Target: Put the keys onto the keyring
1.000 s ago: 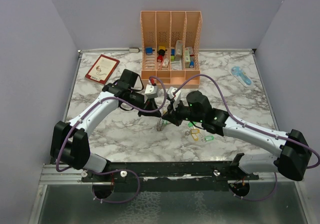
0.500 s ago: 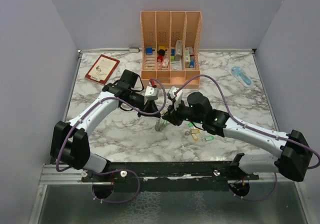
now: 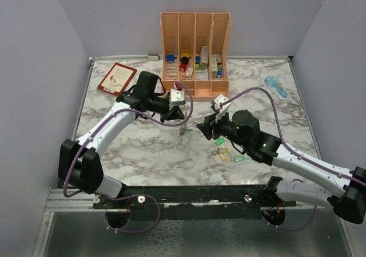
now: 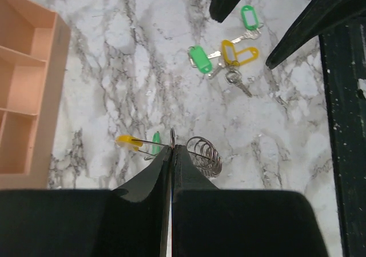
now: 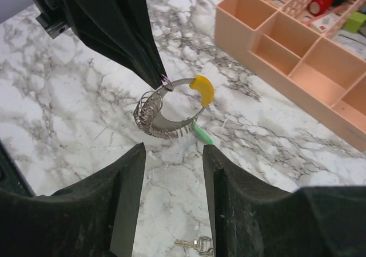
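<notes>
left gripper [image 4: 171,148] pinched tight on keyring [image 5: 171,132], which hangs from its tips; yellow key [image 5: 201,90] and green key [image 5: 201,135] on it. right gripper [image 5: 171,151] jaws spread, near, not touching. loose keys [image 4: 226,59] on table [image 3: 143,148].

The black jaws of our right gripper [image 5: 173,154] stand apart at the bottom, nothing between them. Just beyond, we see the thin silver-grey metal keyring [image 5: 182,82], pinched at its top by the tapered black jaws of our left gripper [image 5: 163,80], which reaches in from the upper left. Small wire rings crowd the loop's left and lower side. A key with a yellow plastic head [image 5: 201,90] sits at its upper right; a green-headed key [image 5: 201,134] pokes out below. A peach plastic organiser [image 5: 257,56] stands at right on the white marbled surface [image 5: 63,114]. A small silver key [image 5: 195,244] lies near the bottom edge.
</notes>
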Tool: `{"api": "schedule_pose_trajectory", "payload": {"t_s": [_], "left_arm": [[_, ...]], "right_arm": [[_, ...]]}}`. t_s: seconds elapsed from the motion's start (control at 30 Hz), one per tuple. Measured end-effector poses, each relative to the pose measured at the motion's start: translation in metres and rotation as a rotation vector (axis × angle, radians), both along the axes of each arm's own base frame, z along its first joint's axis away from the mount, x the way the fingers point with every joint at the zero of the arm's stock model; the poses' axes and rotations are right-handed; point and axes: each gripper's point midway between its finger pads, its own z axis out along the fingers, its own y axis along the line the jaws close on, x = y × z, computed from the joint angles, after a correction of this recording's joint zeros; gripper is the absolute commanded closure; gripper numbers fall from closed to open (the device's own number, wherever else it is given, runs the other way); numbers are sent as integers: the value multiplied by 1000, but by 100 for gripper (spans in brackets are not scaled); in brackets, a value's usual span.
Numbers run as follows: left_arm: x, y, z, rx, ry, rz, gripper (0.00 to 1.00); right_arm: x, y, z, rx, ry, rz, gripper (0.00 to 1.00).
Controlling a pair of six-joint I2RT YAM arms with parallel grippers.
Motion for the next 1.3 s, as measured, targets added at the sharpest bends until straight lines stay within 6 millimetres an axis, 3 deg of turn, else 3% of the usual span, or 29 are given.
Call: {"api": "schedule_pose_trajectory", "payload": {"t_s": [0.13, 0.33, 0.53, 0.83, 0.97, 1.3], "left_arm": [[18, 1, 9, 13, -53, 67, 100], [37, 9, 14, 8, -212, 158, 100], [25, 25, 18, -62, -421, 220, 100], [7, 33, 5, -143, -639, 198, 100], [2, 30, 12, -184, -714, 156, 100], [-20, 31, 7, -236, -826, 82, 100]], "right_arm": [[8, -10, 6, 12, -14, -81, 51], [15, -13, -6, 6, 29, -141, 49], [18, -20, -41, -72, 125, -194, 47], [38, -62, -46, -83, 202, -318, 54], [42, -71, -50, -93, 256, -335, 56], [18, -76, -90, -197, 485, -319, 55]]}}
